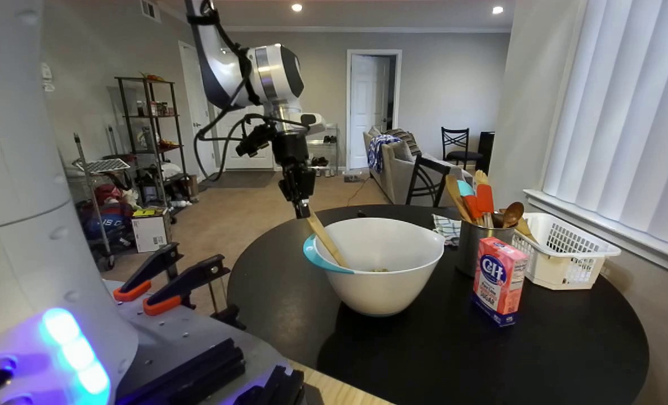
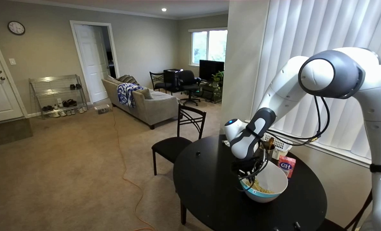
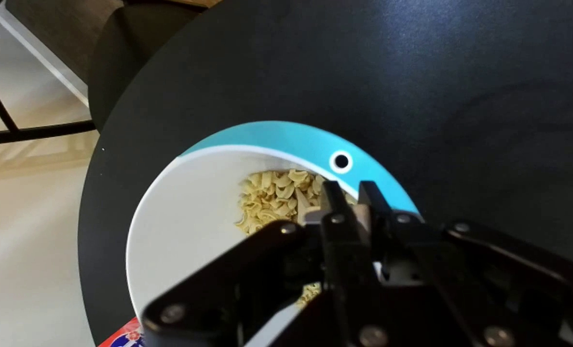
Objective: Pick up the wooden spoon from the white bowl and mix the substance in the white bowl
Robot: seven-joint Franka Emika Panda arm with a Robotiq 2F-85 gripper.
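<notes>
The white bowl (image 1: 390,287) with a teal rim stands on the round black table; it also shows in an exterior view (image 2: 275,179) and the wrist view (image 3: 180,236). Pale curled pasta (image 3: 272,197) lies in its bottom. The light-tan wooden spoon (image 1: 326,242) leans in the bowl, lower end in the pasta, handle rising over the teal rim. My gripper (image 1: 303,208) is at the handle's upper end, just above the rim. In the wrist view my fingers (image 3: 348,190) are shut on the handle, which shows between them; part of the spoon (image 3: 303,202) is hidden behind a finger.
A pink sugar box (image 1: 500,281) stands beside the bowl. Behind it are a metal holder of utensils (image 1: 472,253), a white slatted basket (image 1: 573,253) and a checked cloth (image 1: 447,228). A black chair (image 2: 174,146) stands at the table (image 2: 206,192).
</notes>
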